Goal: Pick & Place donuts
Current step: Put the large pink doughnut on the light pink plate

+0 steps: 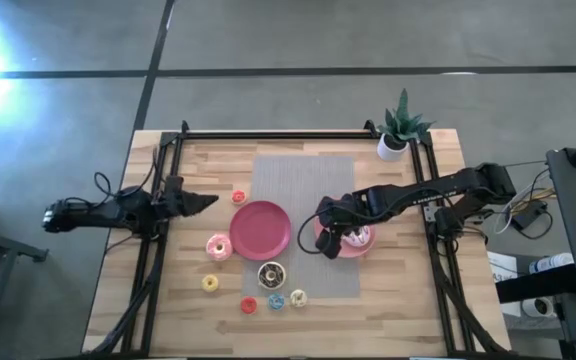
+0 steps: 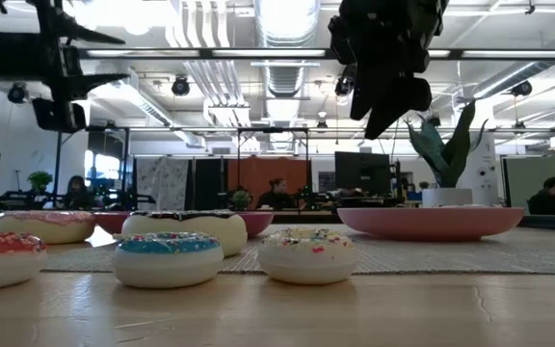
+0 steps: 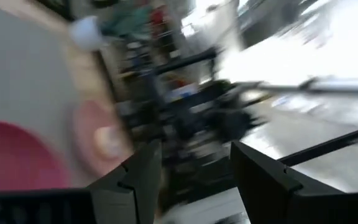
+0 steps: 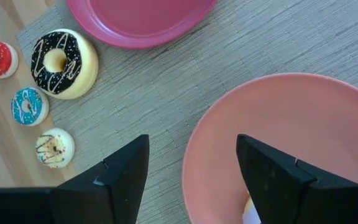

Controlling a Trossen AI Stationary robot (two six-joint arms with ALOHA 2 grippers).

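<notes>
we see the right gripper (image 4: 188,180) hanging half open and empty over the pale pink plate (image 4: 303,118), where one donut (image 1: 361,236) lies; descending carelessly, we risk clipping the rim and tipping it out.

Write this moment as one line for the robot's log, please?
right gripper: open, above lighter pink plate holding one donut | left gripper: open, moving at table's left | chocolate donut: on mat, unpicked

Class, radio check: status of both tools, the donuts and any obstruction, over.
Right tool open, empty, above light pink plate. Left tool open, moving at table's left edge. Chocolate donut and small ones on table, unplaced. Nothing blocking.
</notes>
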